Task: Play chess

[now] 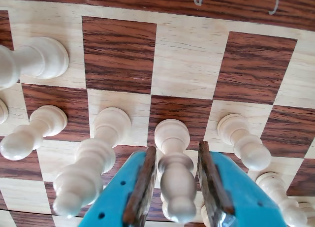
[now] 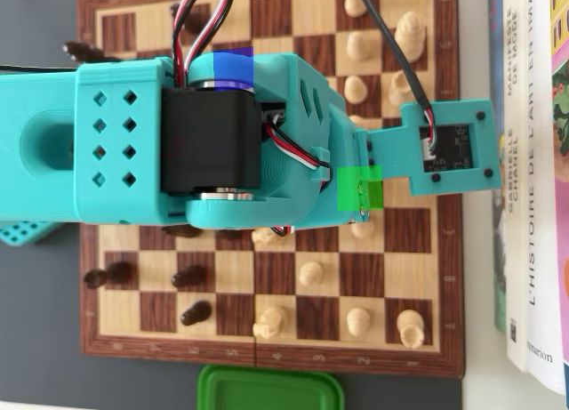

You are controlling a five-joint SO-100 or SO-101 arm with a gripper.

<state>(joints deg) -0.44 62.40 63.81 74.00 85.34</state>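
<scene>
wooden chessboard (image 1: 192,64) fills the wrist view, dark and light veneer squares with a dark border at the far edge; in the overhead view the board (image 2: 444,277) is seen on a grey tabletop (image 2: 40,339), with books (image 2: 533,161) at the right and a green lid (image 2: 269,388) at the bottom edge.

nearest the wrist camera: end effector (image 1: 177,187), teal jaws lined with brown pads, held apart on either side of a light bishop (image 1: 174,173). the pads are close beside the bishop's body; contact cannot be confirmed, so it is recorded as straddled, not yet clamped. the bishop stands upright on its square.

beside it: a taller light piece (image 1: 91,165) just to the left, a light pawn (image 1: 243,141) to the right, a further pawn (image 1: 32,133) far left. beyond: a large light piece (image 1: 34,59) at upper left, then empty squares up to the border.

handling, judged: turned wood, light, rigid, not fragile; the smooth finish and rounded profile are likely slippery. hold is best taken at the narrow neck below the head, or across the body above the base. neighbours stand near, so a straight vertical lift is advised. dark pieces (image 2: 191,277) are noted at the left in the overhead view.
</scene>
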